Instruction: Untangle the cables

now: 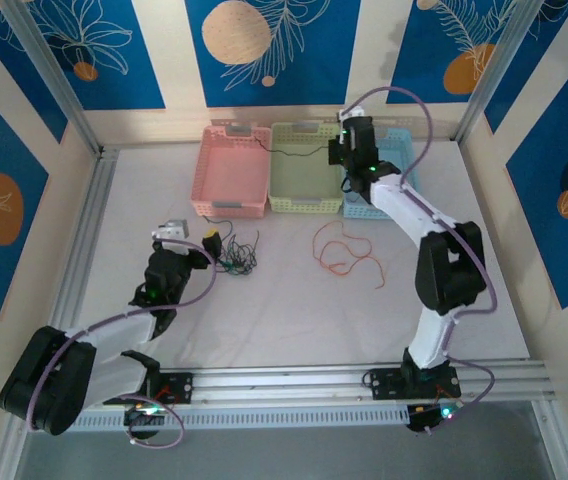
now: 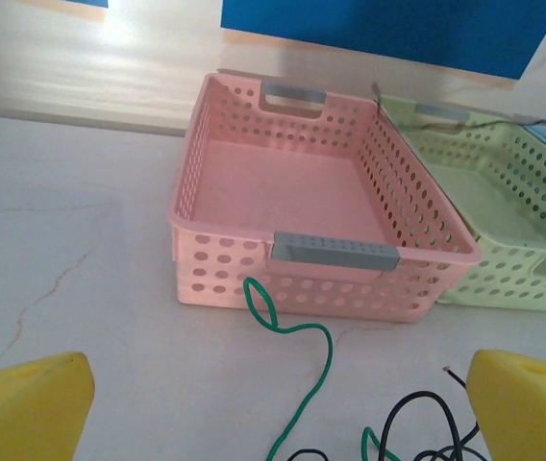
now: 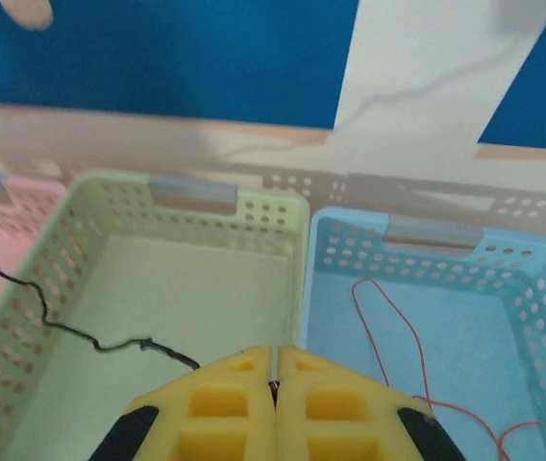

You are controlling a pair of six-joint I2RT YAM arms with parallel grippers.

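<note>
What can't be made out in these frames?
Left wrist: the green cable and black cable leave the bottom edge; any tangle is cut off.
Right wrist: the shut right hand covers the black wire's end; pinched or not, unclear.
Top: the dark cables are too fine to separate.

Pink basket [image 2: 225, 279], pale green basket [image 3: 90, 206] and light blue basket [image 3: 533, 259], hole-dotted and grey-handled, at twelve o'clock on a white, faintly veined table [image 2: 62, 240]; black cable [image 3: 62, 327] over the pale green; orange cable [image 1: 339, 268] at three o'clock of the green cable [image 2: 324, 370].
</note>
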